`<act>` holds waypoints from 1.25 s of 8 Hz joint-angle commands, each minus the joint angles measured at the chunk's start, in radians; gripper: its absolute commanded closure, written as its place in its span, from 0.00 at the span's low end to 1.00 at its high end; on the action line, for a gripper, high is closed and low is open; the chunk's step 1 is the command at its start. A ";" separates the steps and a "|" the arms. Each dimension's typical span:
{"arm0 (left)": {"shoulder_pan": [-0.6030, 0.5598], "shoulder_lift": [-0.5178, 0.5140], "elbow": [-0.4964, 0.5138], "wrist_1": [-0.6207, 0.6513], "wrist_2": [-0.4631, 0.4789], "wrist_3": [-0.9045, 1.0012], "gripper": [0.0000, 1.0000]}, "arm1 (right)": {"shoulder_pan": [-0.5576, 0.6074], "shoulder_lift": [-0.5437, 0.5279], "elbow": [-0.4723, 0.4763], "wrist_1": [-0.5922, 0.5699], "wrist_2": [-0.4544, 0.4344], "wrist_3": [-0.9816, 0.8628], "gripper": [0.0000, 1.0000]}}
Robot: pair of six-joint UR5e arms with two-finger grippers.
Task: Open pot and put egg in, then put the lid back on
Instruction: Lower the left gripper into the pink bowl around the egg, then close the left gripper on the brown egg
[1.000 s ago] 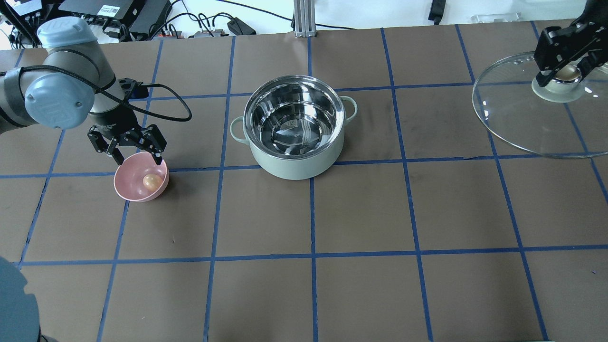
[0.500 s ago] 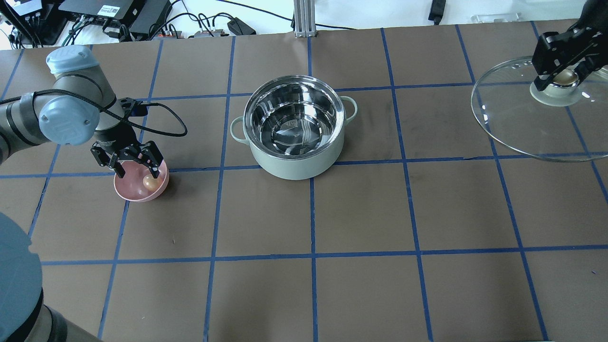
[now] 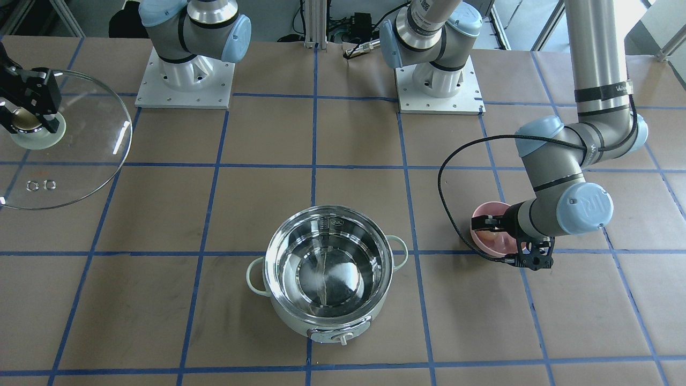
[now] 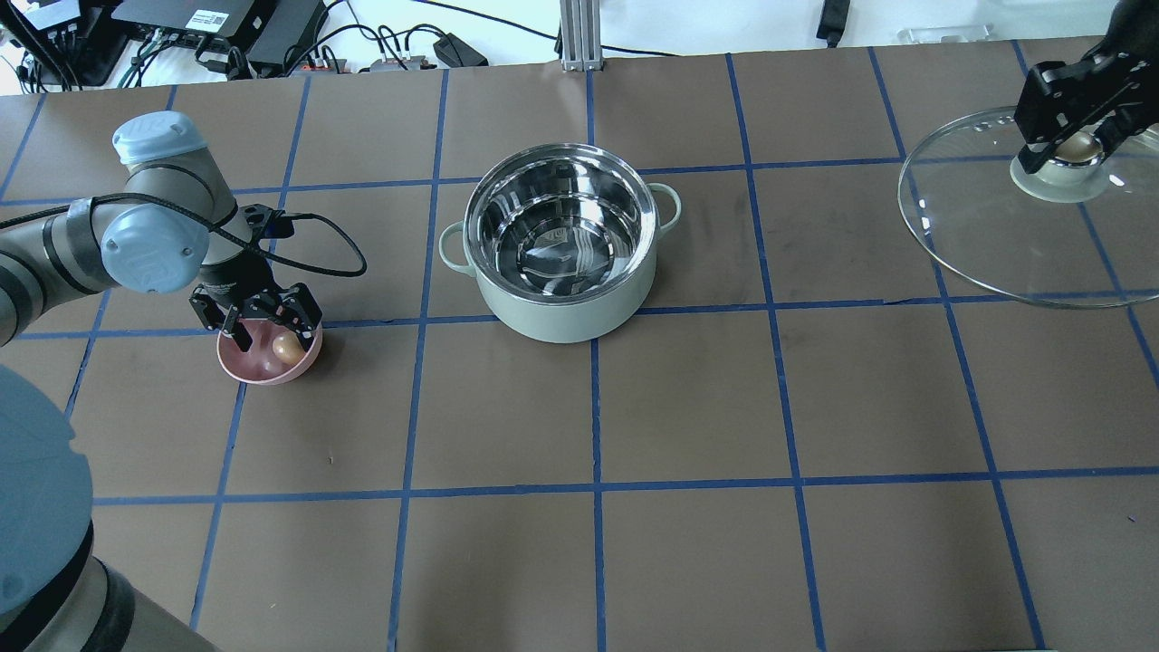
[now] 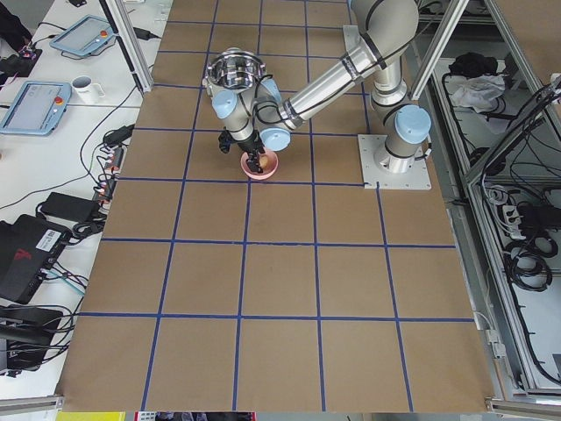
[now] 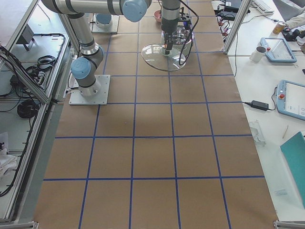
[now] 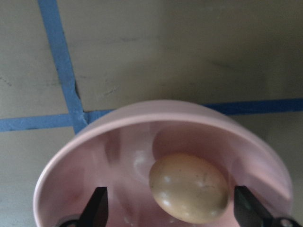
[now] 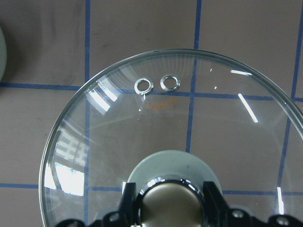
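The pale mint-green pot (image 4: 561, 312) stands open mid-table with its steel inside bare; it also shows in the front view (image 3: 327, 321). The tan egg (image 4: 287, 346) lies in a pink bowl (image 4: 303, 362). My left gripper (image 4: 269, 331) is open and lowered into the bowl. In the left wrist view its fingers (image 7: 97, 210) stand on either side of the egg (image 7: 189, 187) without touching it. My right gripper (image 4: 1068, 136) is shut on the beige knob of the glass lid (image 4: 987, 235) at the far right, away from the pot. In the right wrist view the lid (image 8: 165, 127) shows its two vent holes.
The table is brown paper with a blue tape grid. Both arm bases (image 3: 185, 80) stand at the robot's edge. Cables and electronics (image 4: 226, 36) lie beyond the far edge. The lid's rim reaches the top view's right edge.
My left gripper has come down and toward the egg, from above the bowl's rim to inside the bowl. The right gripper and the lid have shifted only slightly.
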 commanded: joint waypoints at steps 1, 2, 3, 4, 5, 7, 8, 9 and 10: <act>0.000 -0.013 -0.002 0.004 -0.010 0.001 0.20 | 0.000 0.000 0.000 0.001 0.002 -0.002 1.00; 0.000 -0.016 -0.001 0.004 -0.010 0.001 0.31 | 0.000 0.001 0.000 0.002 0.001 -0.002 1.00; 0.000 -0.018 -0.001 0.004 -0.010 0.001 0.49 | 0.000 0.003 0.000 0.002 0.001 -0.005 1.00; 0.000 -0.018 -0.001 0.004 -0.012 0.001 0.74 | 0.000 0.003 0.000 0.002 0.001 -0.016 1.00; 0.000 -0.018 -0.001 0.004 -0.013 0.002 0.83 | 0.000 0.003 0.000 0.002 0.001 -0.017 1.00; 0.000 -0.018 -0.001 0.004 -0.013 0.024 0.93 | 0.000 0.001 0.002 0.004 0.001 -0.017 1.00; 0.000 -0.018 -0.001 0.004 -0.013 0.028 0.93 | 0.000 0.000 0.000 0.004 0.002 -0.017 1.00; 0.002 -0.016 0.001 0.001 -0.013 0.038 0.93 | 0.000 0.000 0.000 0.004 0.002 -0.017 1.00; 0.005 -0.013 0.005 -0.007 -0.012 0.038 0.93 | 0.000 -0.002 0.002 0.004 0.002 -0.016 1.00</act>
